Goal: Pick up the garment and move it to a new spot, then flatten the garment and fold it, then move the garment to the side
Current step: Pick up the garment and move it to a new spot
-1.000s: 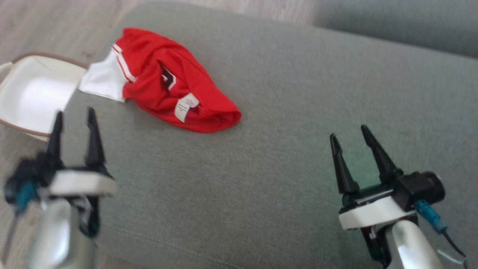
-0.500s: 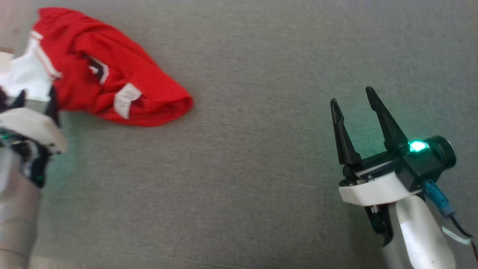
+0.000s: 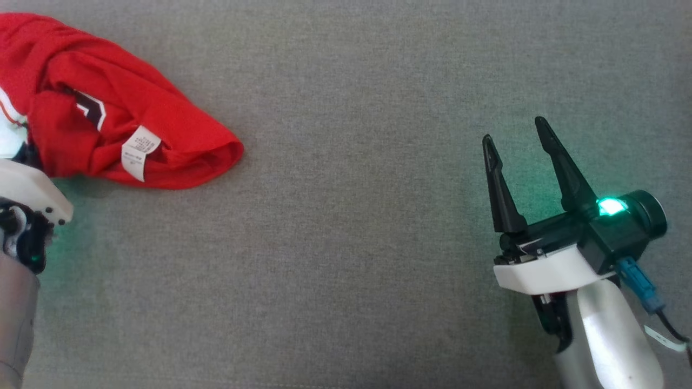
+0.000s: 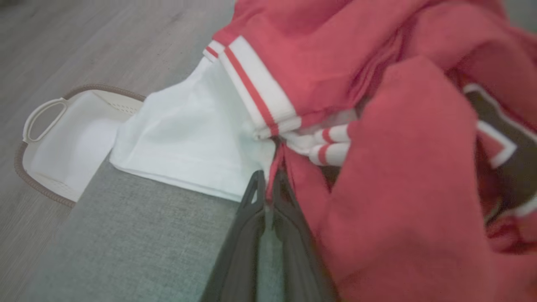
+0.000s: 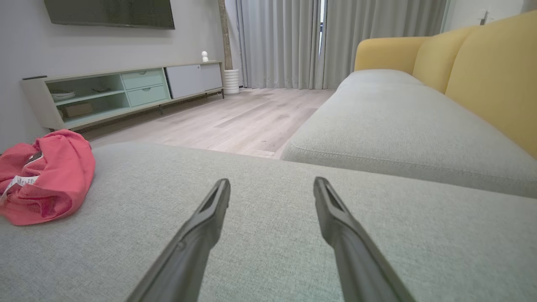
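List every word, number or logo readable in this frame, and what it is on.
Care label sewn on the red garment: printed lines, too small to read.
Dark white-edged graphic on the red garment: mostly folded under, unreadable.
No other text readable.

A white basket sits on the wood floor beside the grey cushion.
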